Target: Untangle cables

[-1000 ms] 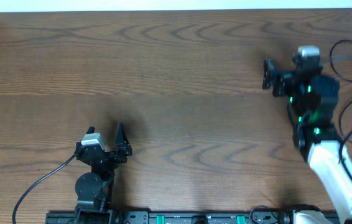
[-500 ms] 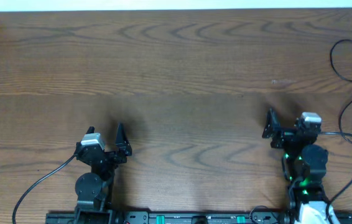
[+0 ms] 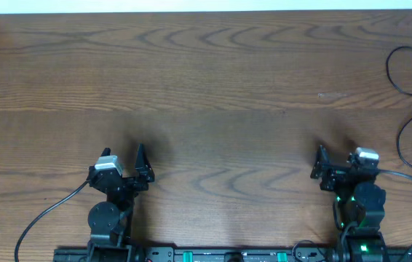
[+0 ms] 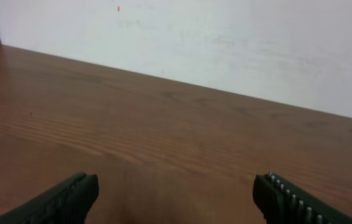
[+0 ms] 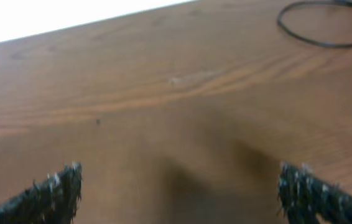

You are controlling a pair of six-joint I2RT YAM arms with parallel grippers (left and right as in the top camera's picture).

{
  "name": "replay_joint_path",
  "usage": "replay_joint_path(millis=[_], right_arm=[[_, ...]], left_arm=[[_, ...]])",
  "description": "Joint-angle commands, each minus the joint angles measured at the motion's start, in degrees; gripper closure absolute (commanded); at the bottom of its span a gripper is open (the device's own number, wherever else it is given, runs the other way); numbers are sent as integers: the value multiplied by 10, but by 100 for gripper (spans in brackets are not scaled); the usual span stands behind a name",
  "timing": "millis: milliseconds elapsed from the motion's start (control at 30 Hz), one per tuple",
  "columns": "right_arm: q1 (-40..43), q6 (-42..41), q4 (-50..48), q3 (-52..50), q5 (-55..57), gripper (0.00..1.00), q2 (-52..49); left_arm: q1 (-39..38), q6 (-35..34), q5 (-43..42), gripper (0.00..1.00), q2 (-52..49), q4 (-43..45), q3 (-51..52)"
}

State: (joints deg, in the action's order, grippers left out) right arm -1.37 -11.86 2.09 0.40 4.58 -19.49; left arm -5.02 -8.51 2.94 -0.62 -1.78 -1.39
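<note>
Left gripper fingers released wide, right gripper fingers spread too, both near edge; black cables loop far right on the surface.

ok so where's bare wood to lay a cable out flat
The brown wooden table is bare across the far side from its left corner almost to the right edge, and between the open left gripper and open right gripper. Crowded: the right edge, where thin black cable loops lie, and the near edge by the black arm bases.
</note>
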Motion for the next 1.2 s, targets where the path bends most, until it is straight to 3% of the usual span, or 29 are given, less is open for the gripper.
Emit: replay_joint_path(millis=[0, 333, 700, 900, 1167], right_arm=[[-1, 45, 16, -1, 23, 1, 62], [-2, 57, 18, -1, 17, 1, 191], [-2, 63, 17, -1, 18, 1, 192], [-2, 138, 22, -1, -46, 1, 192], [-2, 137, 23, -1, -43, 1, 192]], left_arm=[[2, 10, 7, 16, 4, -22, 12], [2, 10, 7, 16, 4, -22, 12], [2, 10, 7, 16, 4, -22, 12], [2, 10, 7, 16, 4, -22, 12], [2, 10, 7, 16, 4, -22, 12]])
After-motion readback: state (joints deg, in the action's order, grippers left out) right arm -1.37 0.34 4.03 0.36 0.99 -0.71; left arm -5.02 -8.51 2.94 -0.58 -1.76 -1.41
